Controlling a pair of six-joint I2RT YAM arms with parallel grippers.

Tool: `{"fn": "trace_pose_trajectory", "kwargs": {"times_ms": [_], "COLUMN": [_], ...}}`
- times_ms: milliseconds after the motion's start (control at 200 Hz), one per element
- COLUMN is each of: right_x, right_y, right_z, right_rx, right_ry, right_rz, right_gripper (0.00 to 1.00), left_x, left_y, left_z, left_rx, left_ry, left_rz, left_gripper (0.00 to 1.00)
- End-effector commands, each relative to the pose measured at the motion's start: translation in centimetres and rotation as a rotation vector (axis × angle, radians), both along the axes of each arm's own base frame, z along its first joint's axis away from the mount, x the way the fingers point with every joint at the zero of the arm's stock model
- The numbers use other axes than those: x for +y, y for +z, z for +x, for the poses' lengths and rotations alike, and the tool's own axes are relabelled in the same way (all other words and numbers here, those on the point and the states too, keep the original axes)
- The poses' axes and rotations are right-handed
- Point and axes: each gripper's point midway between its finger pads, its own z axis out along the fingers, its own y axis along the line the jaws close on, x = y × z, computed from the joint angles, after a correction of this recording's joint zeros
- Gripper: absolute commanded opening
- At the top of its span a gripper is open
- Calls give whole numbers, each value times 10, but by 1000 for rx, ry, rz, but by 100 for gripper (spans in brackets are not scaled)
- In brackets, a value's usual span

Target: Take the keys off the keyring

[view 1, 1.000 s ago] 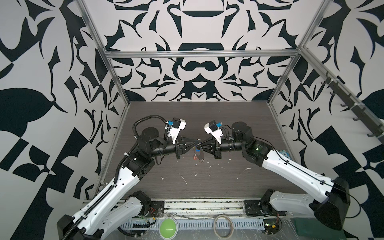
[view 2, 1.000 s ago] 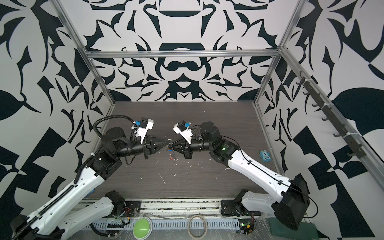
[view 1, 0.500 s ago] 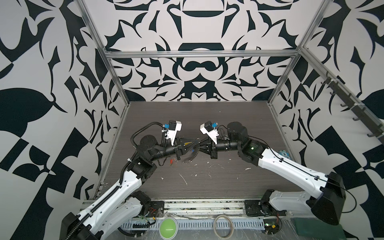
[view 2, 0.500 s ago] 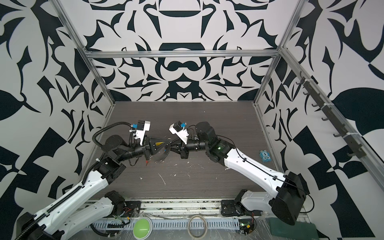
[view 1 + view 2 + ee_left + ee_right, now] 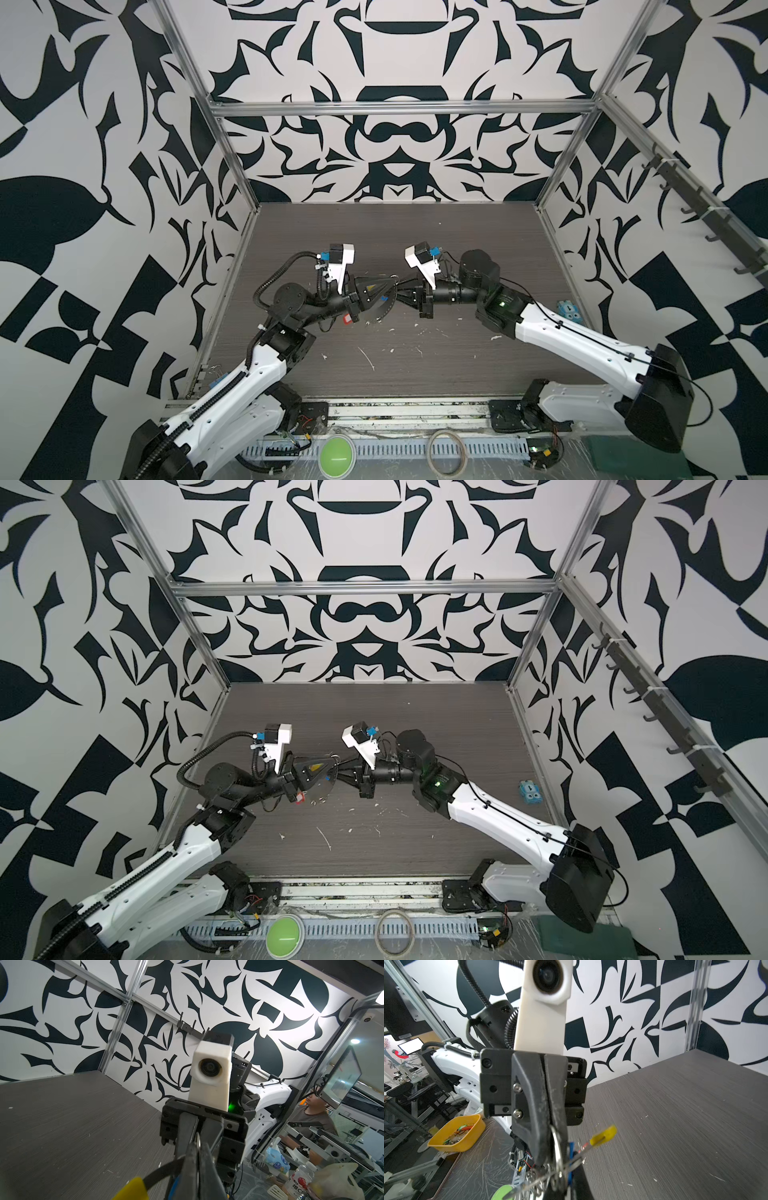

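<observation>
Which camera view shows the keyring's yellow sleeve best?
The right wrist view: the yellow sleeve shows whole there, only slightly blurred. The left wrist view cuts it off at the frame's edge, and in both top views it is just a tiny yellow patch.

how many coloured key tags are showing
3: a red tag hanging below the left pincer, a blue tag near its tip, and a yellow one at its fingers. Others may be hidden.
</observation>
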Motion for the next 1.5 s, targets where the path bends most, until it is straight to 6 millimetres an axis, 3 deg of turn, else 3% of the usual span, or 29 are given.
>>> {"fn": "trace_pose_trajectory", "kwargs": {"times_ms": [0, 325, 470, 955, 1495], "right_x": [-4, 11, 21, -10, -25], "right_y": [45, 57, 50, 21, 9], "right_z": [-15, -24, -30, -24, -19], "right_rx": [-100, -97, -92, -63, -27], "right_ry": [26, 124, 162, -5, -98], "right_rz": [151, 193, 174, 52, -48], "right_gripper": [0, 0, 0, 0, 0], "left_x": [6, 8, 7, 23, 20], "left_y": [11, 11, 12, 7, 6], "left_z": [-5, -1, 0, -7, -25], "left_rx": [-32, -16, -2, -10, 5], "left_ry": [12, 10, -7, 111, 47], "left_rz": [-51, -122, -158, -27, 139], "left_gripper": [0, 0, 0, 0, 0]}}
